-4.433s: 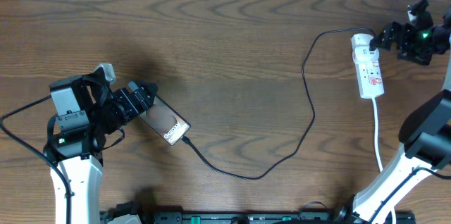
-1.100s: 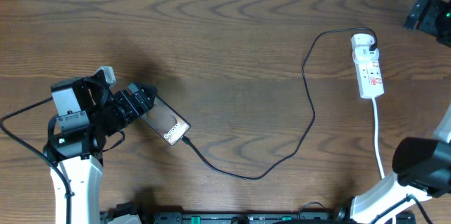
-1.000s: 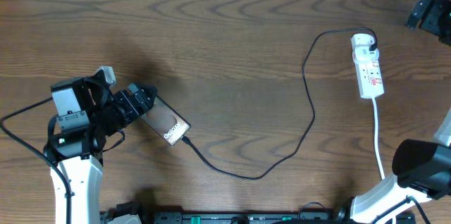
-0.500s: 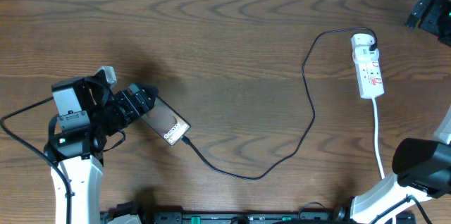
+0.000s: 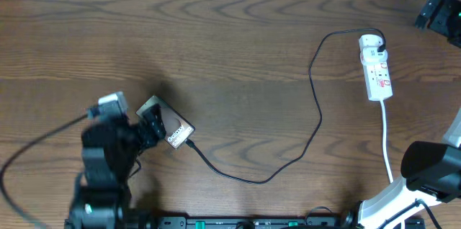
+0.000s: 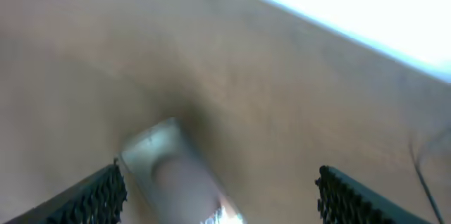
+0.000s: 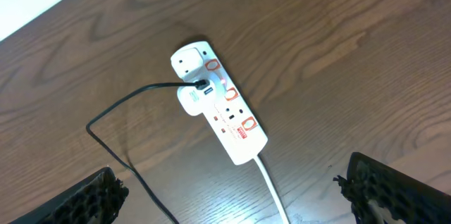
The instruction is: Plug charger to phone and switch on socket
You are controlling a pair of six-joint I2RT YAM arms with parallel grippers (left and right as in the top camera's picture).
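- Phone [image 5: 175, 129] lies at the near left of the wooden table [image 5: 230, 49]. Its far-left end is hidden beneath the left gripper [image 5: 148, 117], and its white lettering reads "Galaxy".
- Left wrist view is badly blurred: the phone shows only as a pale-edged smear beside one finger.
- Left gripper's jaws stand wide apart above the phone, gripping nothing.
- Right gripper [image 5: 436, 13], cut off at the far right edge, is also spread wide and empty, well apart from the socket [image 5: 376, 67].
- Charger [image 5: 320, 117] tip meets the phone's near-right end; whether it is fully seated cannot be told.
- Switch positions on the socket cannot be made out.
- Count: one phone, one charger, one socket with three red-ringed marks and one white cord [image 5: 386, 139], and two arms.
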